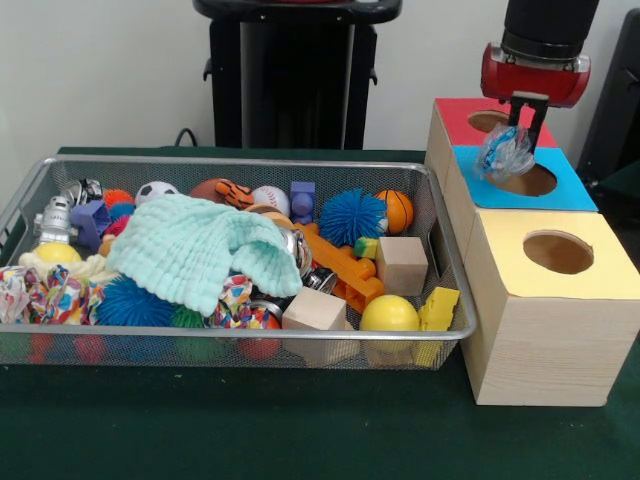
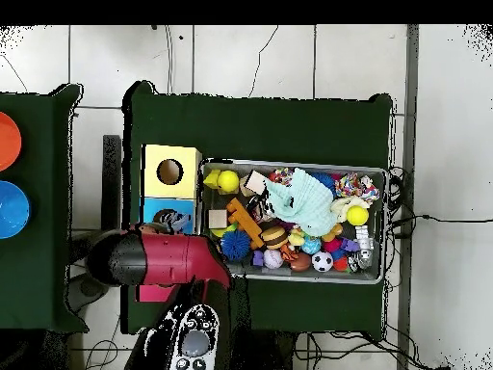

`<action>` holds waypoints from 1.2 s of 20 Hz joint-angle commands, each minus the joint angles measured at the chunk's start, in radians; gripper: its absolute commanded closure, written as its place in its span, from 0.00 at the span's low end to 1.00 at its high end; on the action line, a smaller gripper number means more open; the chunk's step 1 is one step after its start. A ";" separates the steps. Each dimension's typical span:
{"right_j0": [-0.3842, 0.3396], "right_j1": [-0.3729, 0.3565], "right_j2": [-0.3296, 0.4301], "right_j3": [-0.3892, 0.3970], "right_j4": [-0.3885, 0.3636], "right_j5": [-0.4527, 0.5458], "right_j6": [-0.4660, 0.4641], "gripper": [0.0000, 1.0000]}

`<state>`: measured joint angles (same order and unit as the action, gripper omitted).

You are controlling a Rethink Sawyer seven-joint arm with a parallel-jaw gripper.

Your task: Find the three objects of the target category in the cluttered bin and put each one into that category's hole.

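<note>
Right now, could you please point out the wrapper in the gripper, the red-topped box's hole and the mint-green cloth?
plastic wrapper (image 1: pixel 508 150), front view, its crumpled blue-and-white middle.
red-topped box's hole (image 1: pixel 486 121), front view, its dark opening.
mint-green knitted cloth (image 1: pixel 190 250), front view, middle of its top fold.

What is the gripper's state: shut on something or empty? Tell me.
Shut on a wrapper: the gripper pinches a crinkly clear, blue-printed wrapper hanging above the boxes, outside the wire basket.
</note>
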<state>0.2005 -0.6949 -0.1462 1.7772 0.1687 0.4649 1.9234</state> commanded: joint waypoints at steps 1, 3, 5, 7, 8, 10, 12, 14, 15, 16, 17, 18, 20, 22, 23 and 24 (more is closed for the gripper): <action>0.000 0.069 0.060 0.061 0.047 -0.082 0.228 1.00; 0.006 0.068 0.059 0.065 0.052 -0.091 0.232 1.00; 0.009 0.078 0.059 0.057 0.058 -0.101 0.234 1.00; 0.015 0.091 0.059 0.047 0.065 -0.108 0.238 1.00; 0.019 0.096 0.056 0.042 0.067 -0.108 0.240 1.00; 0.024 0.103 0.055 0.038 0.073 -0.112 0.238 1.00; 0.023 0.113 0.059 0.041 0.079 -0.131 0.236 1.00; 0.022 0.125 0.064 0.044 0.083 -0.150 0.233 1.00; 0.020 0.130 0.068 0.045 0.086 -0.159 0.231 1.00; 0.021 0.135 0.070 0.045 0.090 -0.165 0.232 1.00; 0.026 0.142 0.066 0.038 0.092 -0.168 0.234 1.00; 0.029 0.146 0.066 0.037 0.096 -0.170 0.236 1.00; 0.032 0.157 0.058 0.024 0.097 -0.172 0.232 1.00; 0.032 0.167 0.058 0.023 0.096 -0.186 0.227 1.00; 0.030 0.173 0.059 0.024 0.096 -0.194 0.225 1.00; 0.029 0.175 0.059 0.024 0.096 -0.198 0.224 1.00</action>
<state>0.2414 -0.6157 -0.1427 1.7769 0.2239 0.3531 1.9234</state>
